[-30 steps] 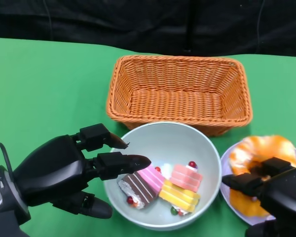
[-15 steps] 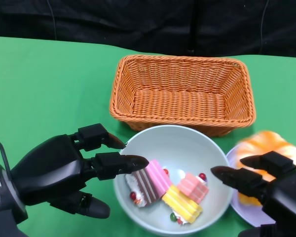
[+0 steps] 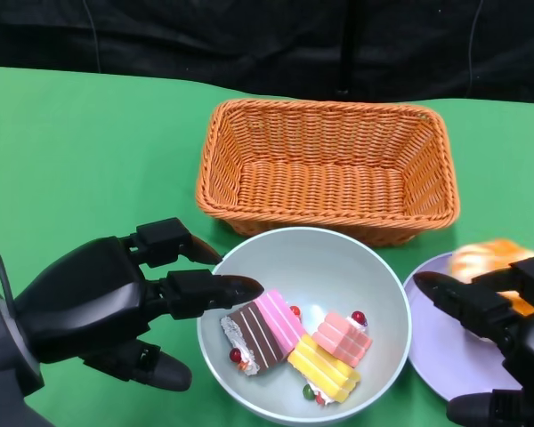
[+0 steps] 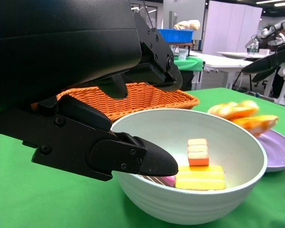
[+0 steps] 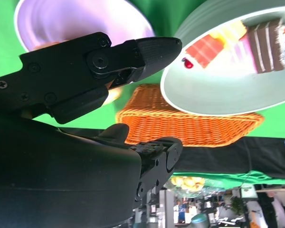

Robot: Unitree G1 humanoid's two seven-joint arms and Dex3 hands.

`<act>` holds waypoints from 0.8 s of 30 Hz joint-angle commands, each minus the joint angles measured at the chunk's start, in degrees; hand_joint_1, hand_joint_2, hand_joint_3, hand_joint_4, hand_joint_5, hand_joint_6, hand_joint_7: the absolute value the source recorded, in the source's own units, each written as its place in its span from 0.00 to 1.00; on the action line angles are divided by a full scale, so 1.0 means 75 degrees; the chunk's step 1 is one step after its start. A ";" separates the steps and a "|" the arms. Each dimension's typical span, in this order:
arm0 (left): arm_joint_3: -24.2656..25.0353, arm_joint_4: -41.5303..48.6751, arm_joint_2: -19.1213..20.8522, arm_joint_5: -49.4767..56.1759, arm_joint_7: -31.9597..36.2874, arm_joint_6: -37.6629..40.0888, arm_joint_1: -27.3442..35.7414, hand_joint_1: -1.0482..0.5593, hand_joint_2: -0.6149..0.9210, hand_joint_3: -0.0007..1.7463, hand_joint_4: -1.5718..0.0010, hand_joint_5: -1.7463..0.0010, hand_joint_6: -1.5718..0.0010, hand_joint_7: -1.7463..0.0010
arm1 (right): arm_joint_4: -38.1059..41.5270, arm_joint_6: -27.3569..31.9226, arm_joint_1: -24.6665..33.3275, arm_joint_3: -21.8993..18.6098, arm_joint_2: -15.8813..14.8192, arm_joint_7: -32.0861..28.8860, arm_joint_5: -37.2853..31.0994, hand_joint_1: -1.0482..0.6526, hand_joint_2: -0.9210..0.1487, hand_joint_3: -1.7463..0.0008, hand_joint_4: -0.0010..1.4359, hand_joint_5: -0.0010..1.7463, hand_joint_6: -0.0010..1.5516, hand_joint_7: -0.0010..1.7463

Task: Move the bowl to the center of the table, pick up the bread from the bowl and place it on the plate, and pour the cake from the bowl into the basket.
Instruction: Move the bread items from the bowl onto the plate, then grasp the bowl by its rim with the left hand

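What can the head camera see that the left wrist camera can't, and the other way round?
Only the head view shows the brown striped cake in full. Only the left wrist view shows the room behind the table, with a blue bin on a far table. Both show the left hand, the bowl, the basket, the bread and the plate.

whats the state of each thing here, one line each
bowl: upright on the table, cake pieces inside, no bread in it
cake pieces: lying in the bowl's bottom
bread: on the plate
plate: flat, right of the bowl
basket: upright, nothing in it
left hand: fingers apart at the bowl's left rim, holding nothing
right hand: over the plate, fingers apart, holding nothing
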 commanded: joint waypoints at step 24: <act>-0.0019 0.0437 0.0463 0.0660 0.0411 -0.0804 -0.0596 0.16 1.00 0.04 0.88 0.55 0.69 0.97 | -0.0288 -0.0254 0.0348 -0.0221 0.0415 -0.0263 0.0068 0.17 0.00 0.90 0.06 0.46 0.21 0.03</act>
